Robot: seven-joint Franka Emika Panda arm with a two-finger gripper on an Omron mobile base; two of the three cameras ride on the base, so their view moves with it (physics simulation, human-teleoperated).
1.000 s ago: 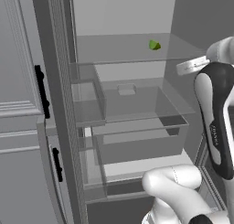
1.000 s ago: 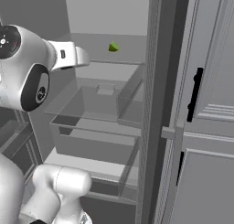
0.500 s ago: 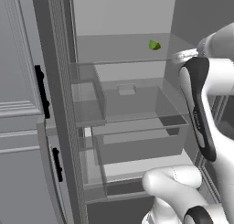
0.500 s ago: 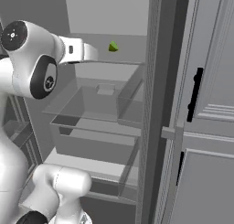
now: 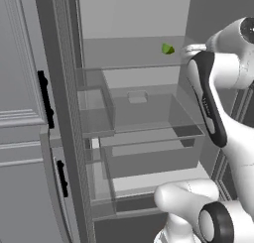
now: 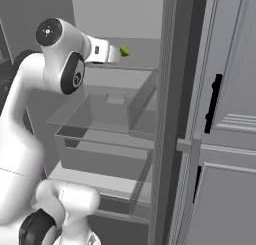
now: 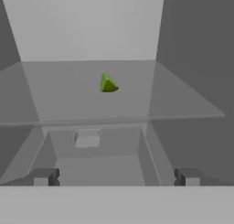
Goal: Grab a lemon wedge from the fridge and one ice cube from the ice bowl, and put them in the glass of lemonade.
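The fridge (image 5: 130, 20) stands open, pale inside. A tiny yellow-green lemon wedge (image 5: 167, 49) lies on its upper glass shelf (image 5: 124, 66), toward the right. In the right base view the lemon wedge (image 6: 124, 51) sits just past the tip of my gripper (image 6: 116, 53). My gripper (image 5: 190, 49) hovers at shelf height, just right of the wedge and apart from it. In the hand view the lemon wedge (image 7: 108, 84) lies ahead, above centre, and my gripper (image 7: 114, 176) is open, its fingertips (image 7: 44, 176) wide apart with nothing between them.
Below the shelf is a clear drawer (image 5: 144, 110) and a second drawer (image 5: 149, 160) under it. The fridge's dark side post (image 5: 57, 88) borders the opening. Light grey panelled cabinets (image 5: 20, 88) with black handles (image 5: 44, 98) flank it; they appear as cabinets (image 6: 232, 89) in the right base view.
The arm has swung the hand up and in toward the upper shelf, closer to the lemon wedge. The jaws have stayed open. The wedge has not moved.
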